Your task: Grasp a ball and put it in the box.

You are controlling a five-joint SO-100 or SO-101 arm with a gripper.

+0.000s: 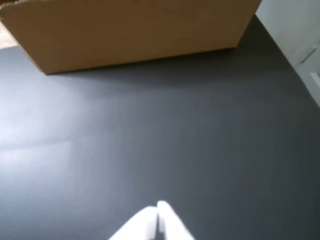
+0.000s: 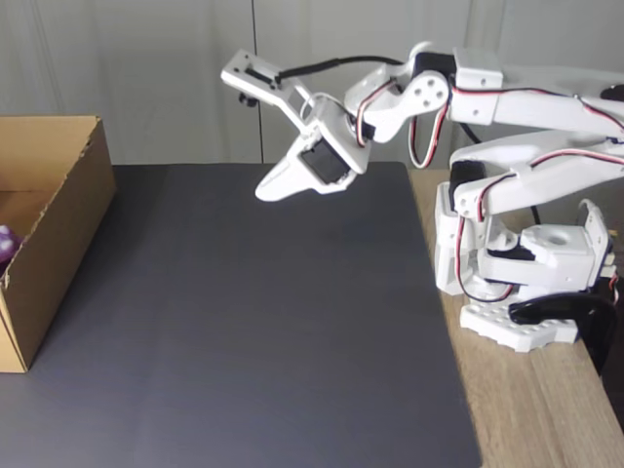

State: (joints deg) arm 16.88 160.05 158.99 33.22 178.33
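The ball lies inside the box; in the fixed view I see only a sliver of purple and white at the picture's left edge, low against the inner floor, so I cannot say how it sits. The box stands open-topped at the left end of the dark mat, and in the wrist view its plain brown wall runs across the top, with bare mat between it and me. My gripper hangs in the air above the far middle of the mat, well apart from the box, with my 2 fingers pressed together and nothing between them; the wrist view shows the same, the white tips meeting at the bottom edge. My arm is folded above its base, which stands on the wooden table to the right of the mat. As I judge it, the job is done: the ball is in the box, I hold nothing, and no other ball shows on the mat. What is left, if anything, is only to settle into rest.
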